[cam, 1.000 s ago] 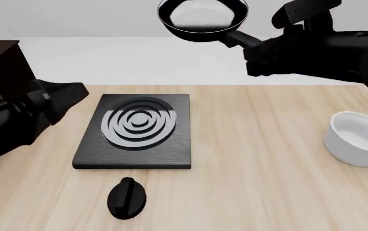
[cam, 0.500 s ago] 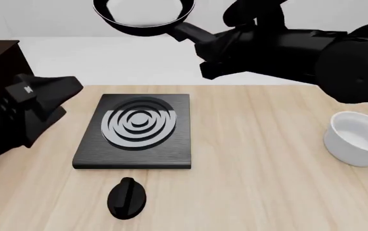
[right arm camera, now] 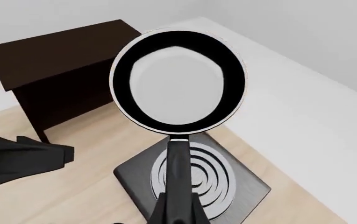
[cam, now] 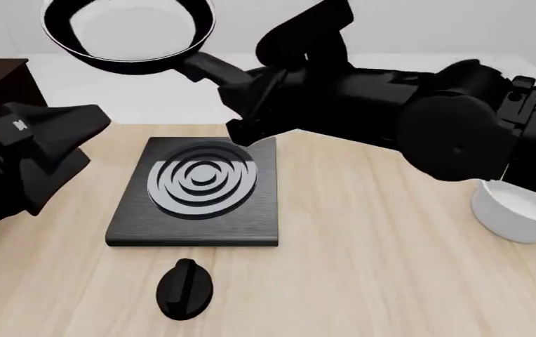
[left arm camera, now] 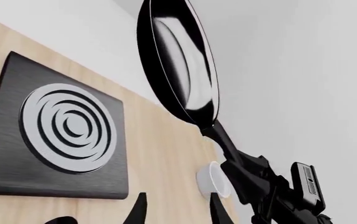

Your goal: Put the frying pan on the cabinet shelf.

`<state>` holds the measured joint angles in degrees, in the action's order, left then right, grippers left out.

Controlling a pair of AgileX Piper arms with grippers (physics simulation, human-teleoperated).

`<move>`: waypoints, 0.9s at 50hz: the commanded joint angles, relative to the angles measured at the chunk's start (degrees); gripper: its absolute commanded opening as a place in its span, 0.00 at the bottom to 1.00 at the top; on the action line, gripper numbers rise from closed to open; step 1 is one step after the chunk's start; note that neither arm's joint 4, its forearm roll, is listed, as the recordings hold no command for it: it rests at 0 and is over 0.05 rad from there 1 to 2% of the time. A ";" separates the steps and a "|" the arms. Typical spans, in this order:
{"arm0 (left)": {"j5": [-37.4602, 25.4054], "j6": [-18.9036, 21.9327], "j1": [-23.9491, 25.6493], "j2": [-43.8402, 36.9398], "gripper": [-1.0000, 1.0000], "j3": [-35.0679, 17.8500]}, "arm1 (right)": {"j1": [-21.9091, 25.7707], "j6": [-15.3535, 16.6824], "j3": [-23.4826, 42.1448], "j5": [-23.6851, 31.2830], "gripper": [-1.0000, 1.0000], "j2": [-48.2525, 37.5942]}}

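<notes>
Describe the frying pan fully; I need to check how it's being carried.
The frying pan is small, round and black, with a glossy inside reflecting pale light and a long slim black handle. It is held in the air, roughly level, by the right gripper, shut on the handle's end. It hangs beyond the stove plate, between it and the dark cabinet, touching nothing else.

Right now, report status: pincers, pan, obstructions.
Right pincer shut on frying pan handle, pan held high. Left pincer open, holding nothing. Cabinet off to the left, top bare. Path looks unobstructed.
</notes>
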<state>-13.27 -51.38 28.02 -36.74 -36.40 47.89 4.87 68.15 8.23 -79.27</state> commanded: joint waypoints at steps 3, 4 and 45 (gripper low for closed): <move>0.21 -0.24 0.32 0.37 1.00 0.11 | 2.79 -1.70 1.76 -4.30 0.00 -1.13; 0.29 -0.32 0.29 0.33 1.00 0.19 | 2.94 -1.78 2.12 -4.50 0.00 -1.44; 0.12 -0.14 0.60 0.77 1.00 -0.60 | 7.40 -3.93 0.17 -8.35 0.00 -3.85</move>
<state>-12.89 -51.83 28.38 -36.09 -36.58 54.38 1.69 67.23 0.63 -83.90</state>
